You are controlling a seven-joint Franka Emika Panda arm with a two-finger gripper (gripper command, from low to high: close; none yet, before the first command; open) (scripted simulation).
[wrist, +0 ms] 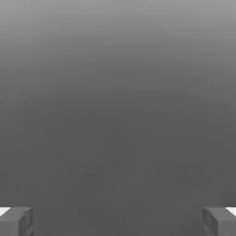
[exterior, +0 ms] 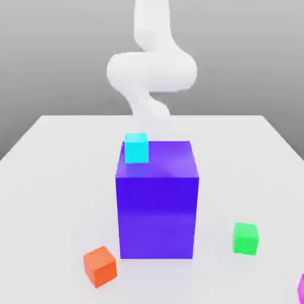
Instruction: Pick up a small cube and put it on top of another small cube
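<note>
At the lower right corner of the exterior view, right on the edge of the frame, sits the pink cube (exterior: 301, 289). A small slice of it peeks in there. It rests on the white table (exterior: 53, 178). The green cube (exterior: 245, 238) sits on the table too, a little up and to the left of the pink one, with a gap between them.

A big purple block (exterior: 157, 199) stands in the middle of the frame. A light blue cube (exterior: 136, 148) sits on its top, at the upper left corner. An orange cube (exterior: 100, 266) rests on the table at the lower left, just beside the big block.

The white robot arm (exterior: 151, 68) rises at the top middle of the frame, behind the big block. In the hand view, the gripper (wrist: 118, 221) is spread wide, with one finger (wrist: 16, 221) at the lower left and the other at the lower right. It pinches nothing. Plain gray is in front of it.

The pink cube looks small, hard and light, so it should not squash or bend. Its sides are flat and smooth, so it could slip if grabbed by a corner. The best hold is likely on two flat sides facing away from each other, near the middle. No cube is picked up yet, so the job looks like it is just starting.
</note>
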